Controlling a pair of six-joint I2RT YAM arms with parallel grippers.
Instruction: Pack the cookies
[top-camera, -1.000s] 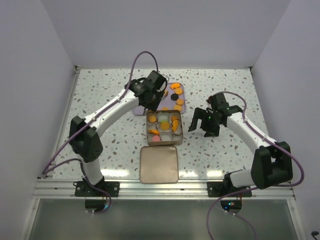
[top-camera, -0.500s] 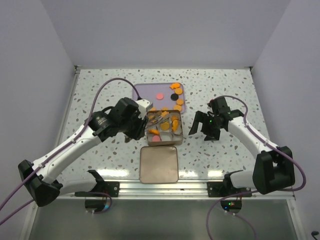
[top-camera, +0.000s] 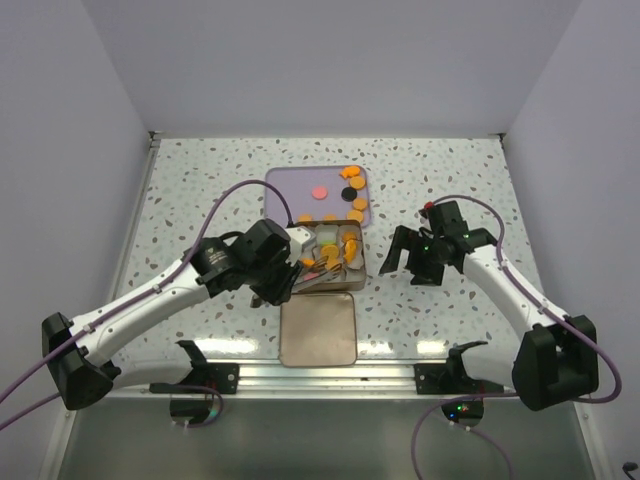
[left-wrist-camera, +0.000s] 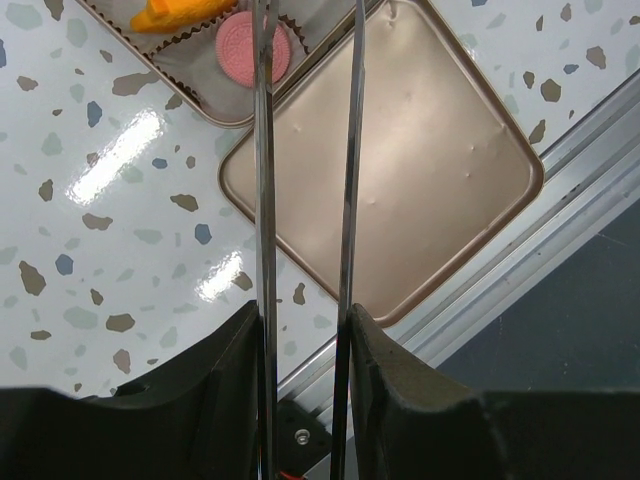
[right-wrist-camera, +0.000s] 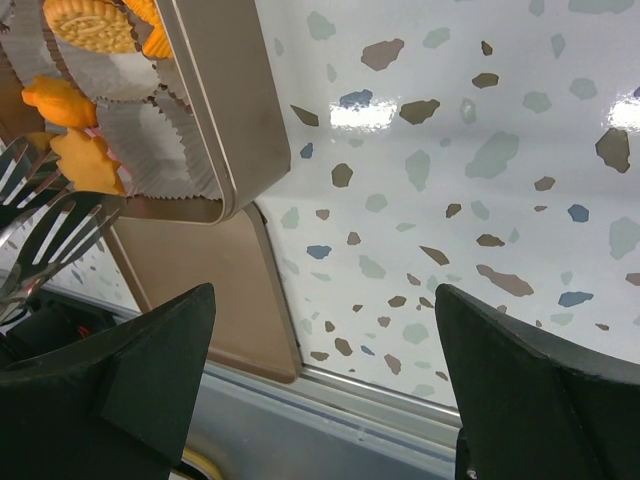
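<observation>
Orange cookies (top-camera: 352, 190), a pink one (top-camera: 320, 191) and a black one (top-camera: 351, 197) lie on the purple tray (top-camera: 290, 195). More cookies sit in white paper cups in the square metal tin (top-camera: 362, 262). My left gripper (top-camera: 285, 275) is shut on metal tongs (top-camera: 322, 264), whose tips reach over the tin's near side. In the left wrist view the tong arms (left-wrist-camera: 263, 200) run between my fingers (left-wrist-camera: 300, 340), past a pink cookie (left-wrist-camera: 253, 48). My right gripper (top-camera: 410, 262) is open and empty, right of the tin (right-wrist-camera: 225, 110); it also shows in the right wrist view (right-wrist-camera: 325, 390).
The tin's lid (top-camera: 318, 328) lies flat in front of the tin, near the table's metal front rail (top-camera: 320, 372). It also shows in the left wrist view (left-wrist-camera: 400, 170). The tong tips (right-wrist-camera: 50, 225) appear at the left of the right wrist view.
My left arm swung from over the purple tray down to the near left, bringing the tongs to the tin's front. My right gripper shifted slightly.
</observation>
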